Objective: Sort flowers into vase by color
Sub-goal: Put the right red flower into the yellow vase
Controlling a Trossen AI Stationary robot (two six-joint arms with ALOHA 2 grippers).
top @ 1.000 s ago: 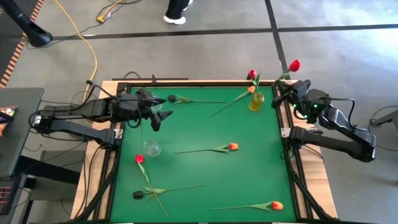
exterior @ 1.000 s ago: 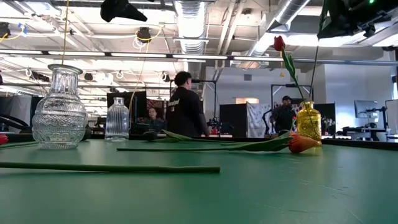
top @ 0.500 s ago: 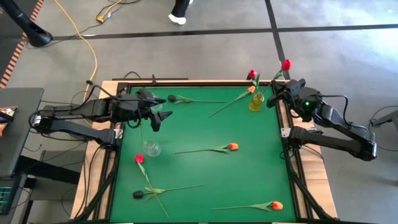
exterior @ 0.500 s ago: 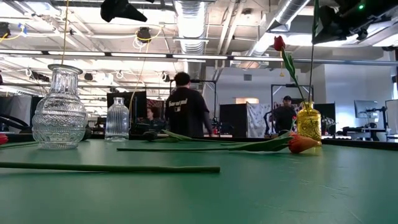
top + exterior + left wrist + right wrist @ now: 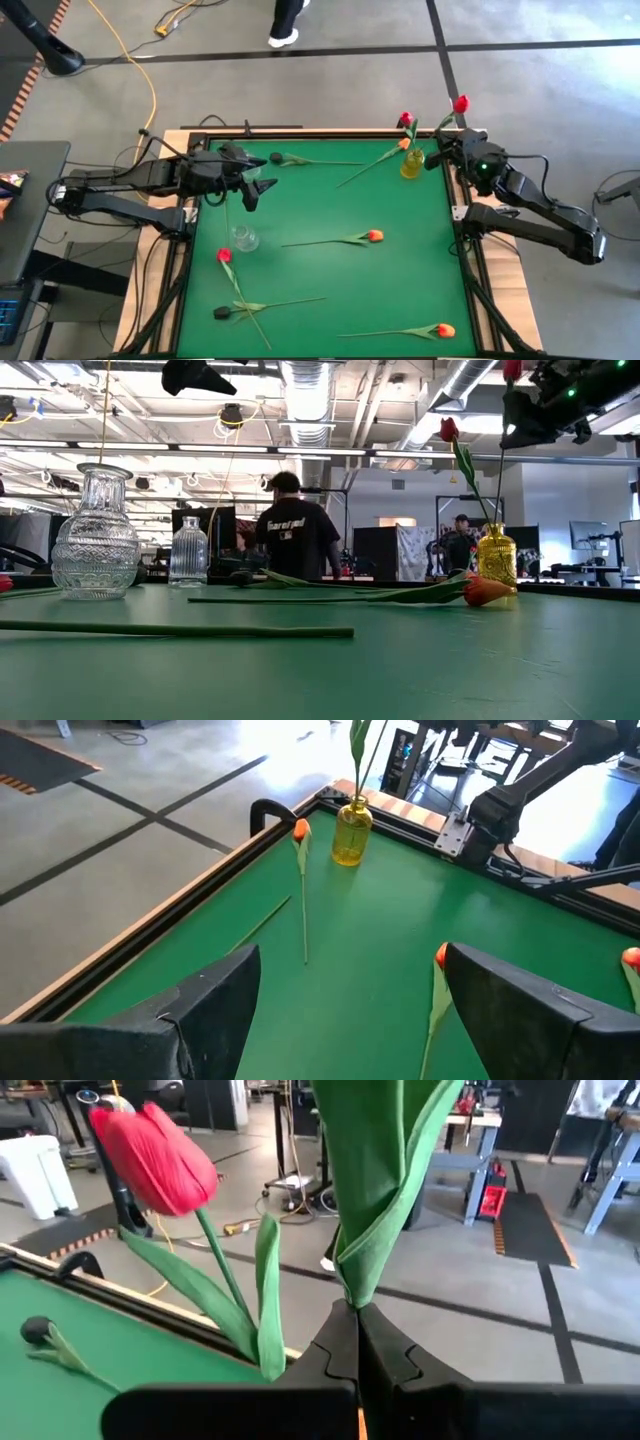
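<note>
My right gripper (image 5: 452, 150) hovers by the table's far right corner, shut on a red tulip whose head (image 5: 460, 103) stands above the fingers. Its thin stem (image 5: 503, 485) hangs down toward the mouth of the yellow vase (image 5: 412, 164); whether the tip is inside, I cannot tell. A second red tulip (image 5: 155, 1155) stands in that vase. My left gripper (image 5: 350, 1020) is open and held high over the far left part of the table. Orange tulips (image 5: 375, 236) (image 5: 445, 329) (image 5: 403, 143), dark ones (image 5: 275, 158) (image 5: 220, 313) and a red one (image 5: 224, 255) lie flat on the green mat. My right gripper pinches the red tulip between its two shut fingers, on the stem where a folded green leaf (image 5: 352, 1285) wraps it, below the head. The flower is lifted clear and stands upright: leaf and head rise above the fingers, and the bare stem hangs below.
Two clear glass vases stand on the left side, a big one (image 5: 95, 535) and a small one (image 5: 188, 552). A raised black rim (image 5: 300, 130) edges the mat. People stand in the room beyond the far edge (image 5: 290, 535). An orange tulip lies mid-table.
My right gripper has carried the red tulip toward the table's left, closer to the yellow vase, and has come down a little; the flower's head now shows at the top of the low view. The left arm has kept still.
</note>
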